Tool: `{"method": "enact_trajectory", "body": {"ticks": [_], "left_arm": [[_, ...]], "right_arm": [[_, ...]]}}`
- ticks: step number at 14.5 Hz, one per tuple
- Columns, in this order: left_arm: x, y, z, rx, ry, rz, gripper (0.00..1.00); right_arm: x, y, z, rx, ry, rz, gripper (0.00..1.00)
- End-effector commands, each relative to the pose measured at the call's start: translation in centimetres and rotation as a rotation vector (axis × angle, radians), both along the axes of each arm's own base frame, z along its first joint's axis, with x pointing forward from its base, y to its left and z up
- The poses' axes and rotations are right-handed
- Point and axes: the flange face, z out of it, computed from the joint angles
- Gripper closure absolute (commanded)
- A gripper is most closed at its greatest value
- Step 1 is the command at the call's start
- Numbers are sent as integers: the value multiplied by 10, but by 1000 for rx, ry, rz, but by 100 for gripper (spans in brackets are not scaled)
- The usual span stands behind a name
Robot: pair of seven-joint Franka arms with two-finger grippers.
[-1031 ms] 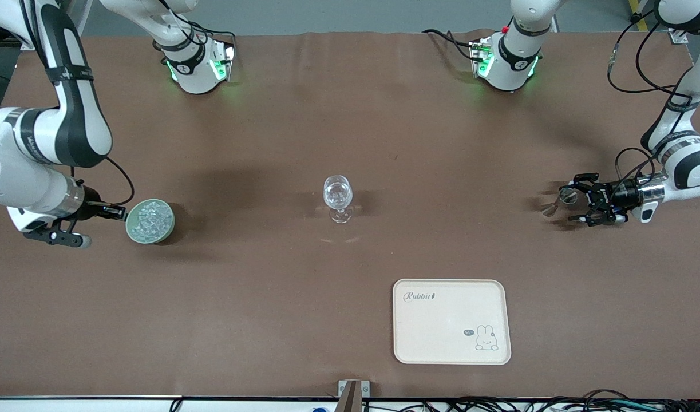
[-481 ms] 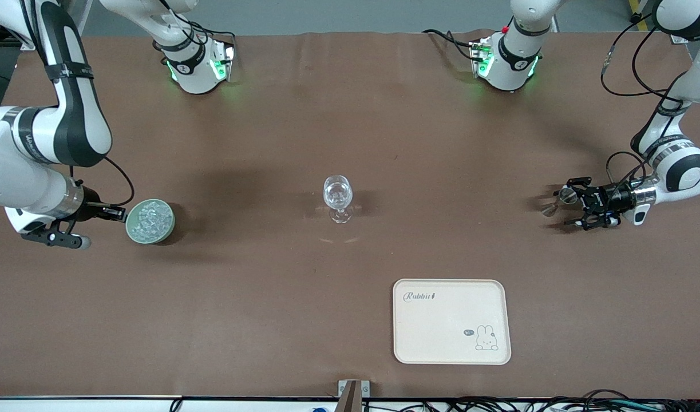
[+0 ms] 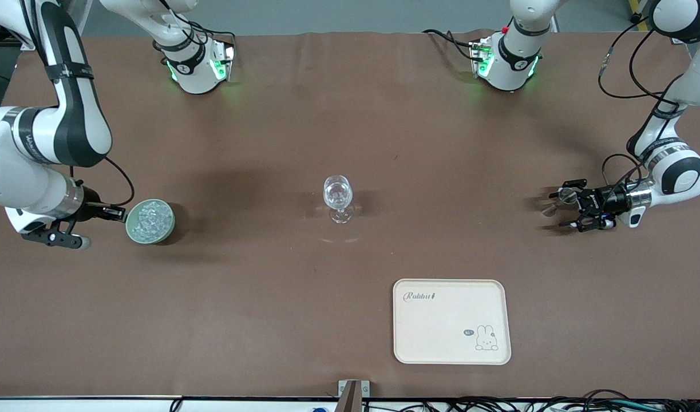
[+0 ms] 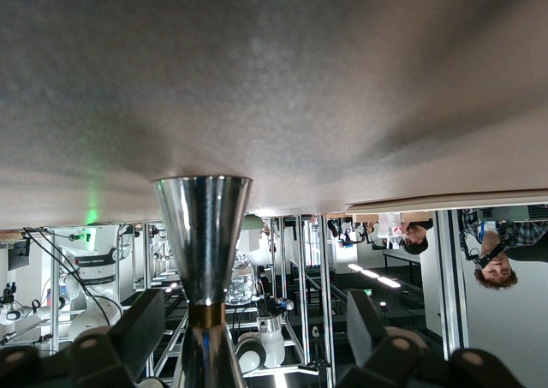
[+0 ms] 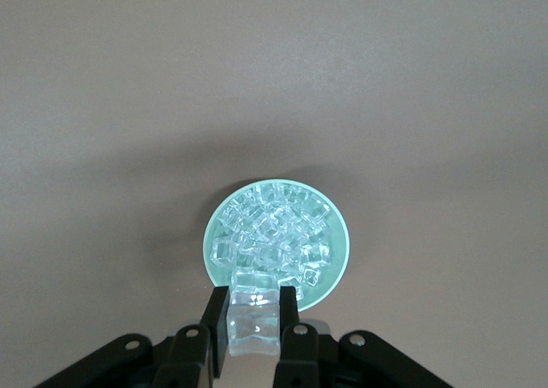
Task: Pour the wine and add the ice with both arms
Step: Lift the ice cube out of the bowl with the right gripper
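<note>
A clear stemmed glass [image 3: 337, 197] stands at the table's middle. A pale green bowl [image 3: 130, 225] full of ice [image 3: 151, 218] stands toward the right arm's end. My right gripper [image 3: 119, 213] is well above the bowl's rim. In the right wrist view it [image 5: 254, 309] is shut on one ice cube [image 5: 254, 326] over the edge of the bowl [image 5: 339, 249]. My left gripper [image 3: 576, 205] is near the left arm's end, low over the table, and open around a silver metal jigger [image 3: 560, 199] lying sideways. The jigger [image 4: 202, 217] is in the lower middle of the left wrist view.
A cream tray [image 3: 407, 343] with a rabbit print lies nearer the front camera than the glass, a little toward the left arm's end. Both arm bases stand along the table's edge farthest from the camera.
The left arm's wrist and forearm have shifted slightly and dropped a little, while the jigger stays almost where it was. The right arm and the ice cube have hardly moved.
</note>
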Motion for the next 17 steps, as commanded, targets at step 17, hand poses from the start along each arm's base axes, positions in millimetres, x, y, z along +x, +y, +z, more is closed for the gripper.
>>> {"method": "enact_trajectory", "body": {"ticks": [17], "left_arm": [[-1, 32, 58, -111, -94, -18, 99]], "right_arm": [[1, 23, 46, -7, -73, -13, 100]]}}
